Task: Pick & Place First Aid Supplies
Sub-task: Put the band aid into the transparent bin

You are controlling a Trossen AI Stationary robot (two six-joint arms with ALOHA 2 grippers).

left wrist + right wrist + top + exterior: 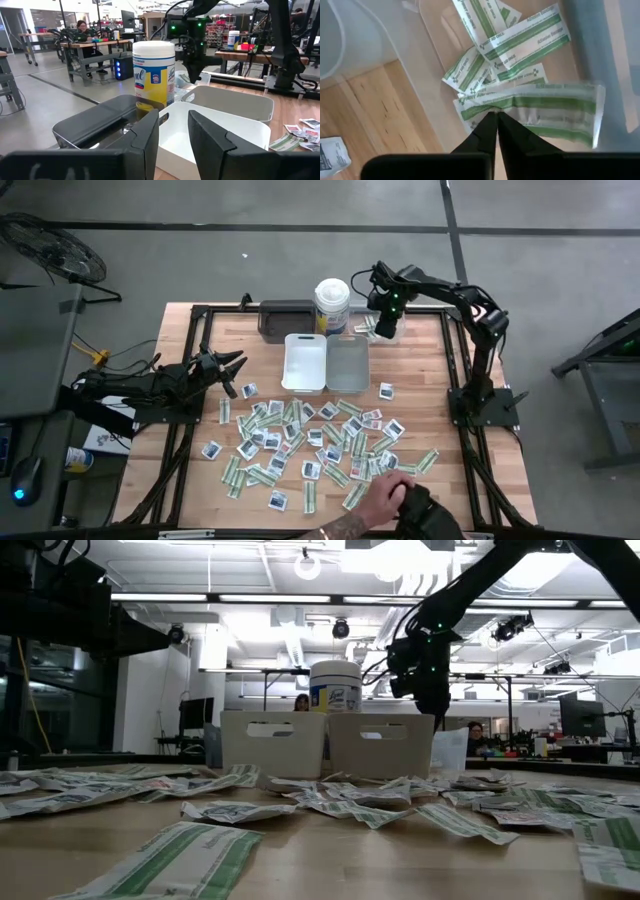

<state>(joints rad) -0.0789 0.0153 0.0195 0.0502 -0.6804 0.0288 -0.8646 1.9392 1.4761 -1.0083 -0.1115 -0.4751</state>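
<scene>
Packet-strewn wooden table (420, 350); bright workshop beyond

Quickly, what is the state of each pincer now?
Left pincer: open, holding nothing, near the white tray.
Right pincer: closed on a green-and-white strip over the clear tray.

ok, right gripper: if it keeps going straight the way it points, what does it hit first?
Probably the green-and-white strips below the one held by the right gripper, whose fingers look nearly together. Those strips lie in a small pile in a clear tray. How far off they are, I cannot tell.
</scene>
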